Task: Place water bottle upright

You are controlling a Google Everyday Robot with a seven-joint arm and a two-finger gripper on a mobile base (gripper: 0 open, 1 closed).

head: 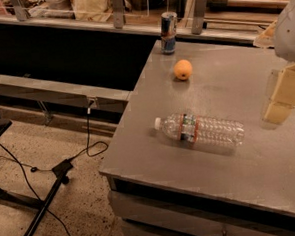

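Note:
The water bottle is clear ribbed plastic with a white cap and a red, white and green label band. It lies on its side near the front of the grey table, with the cap pointing left. My gripper is beige, at the right edge of the view, under the white arm. It hangs well above the table, to the right of the bottle's base and apart from it. It holds nothing that I can see.
An orange fruit lies behind the bottle. A blue-and-silver can stands upright at the table's back left corner. The table's left edge drops to the floor, where there are cables and a black stand.

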